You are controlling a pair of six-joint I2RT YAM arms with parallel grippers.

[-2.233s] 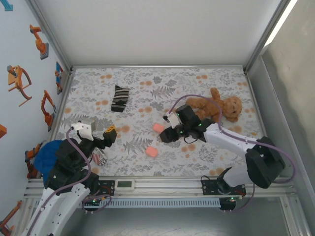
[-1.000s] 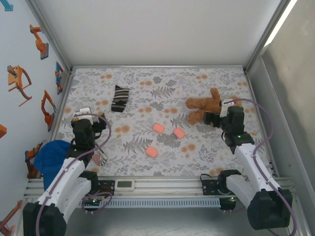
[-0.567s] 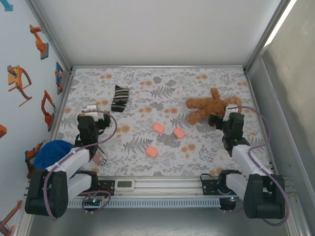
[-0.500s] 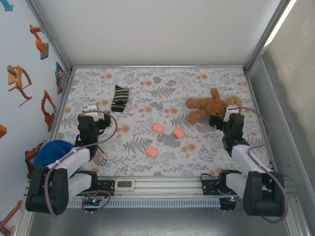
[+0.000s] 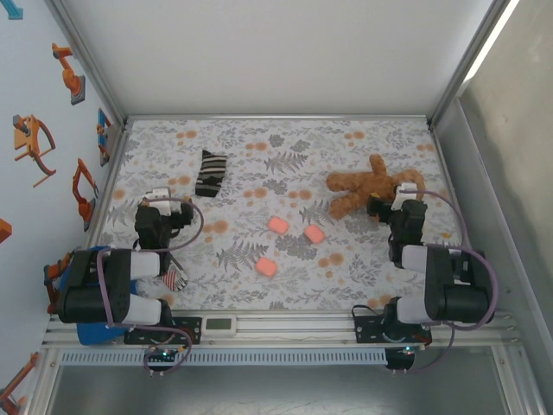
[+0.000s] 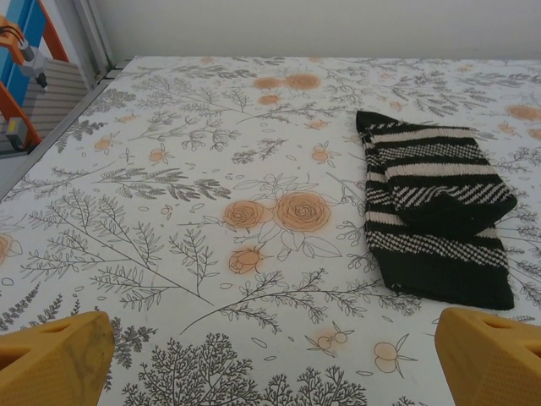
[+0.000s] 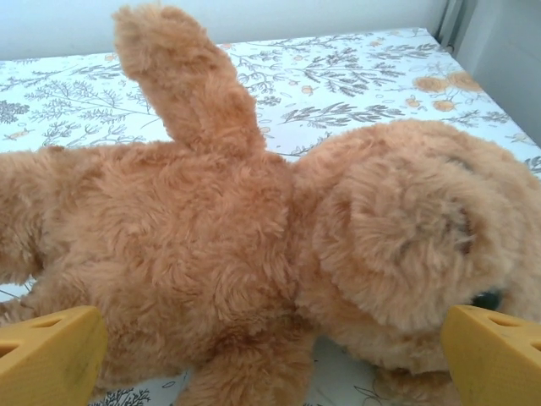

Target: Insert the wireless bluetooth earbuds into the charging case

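Note:
Three salmon-pink rounded-square cases (image 5: 277, 225) (image 5: 314, 233) (image 5: 267, 267) lie shut on the floral cloth in the middle of the table. No tiny pink earbuds show; they are hidden or out of view. My left gripper (image 5: 164, 195) is pulled back at the left side and stands open (image 6: 270, 372), its yellow fingertips (image 6: 52, 359) wide apart over bare cloth. My right gripper (image 5: 386, 206) is pulled back at the right, also open (image 7: 270, 364), its fingertips (image 7: 499, 359) on either side of the teddy bear's body. Both grippers are well away from the cases.
A brown teddy bear (image 5: 371, 183) (image 7: 254, 245) lies right in front of the right gripper. A black-and-white striped sock (image 5: 211, 173) (image 6: 431, 211) lies ahead of the left gripper. A blue cloth (image 5: 86, 268) and a small striped item (image 5: 174, 278) sit at the near left edge.
The right gripper left the third case beside the other two and drew back to the right by the teddy bear. Both arms have folded back toward their bases.

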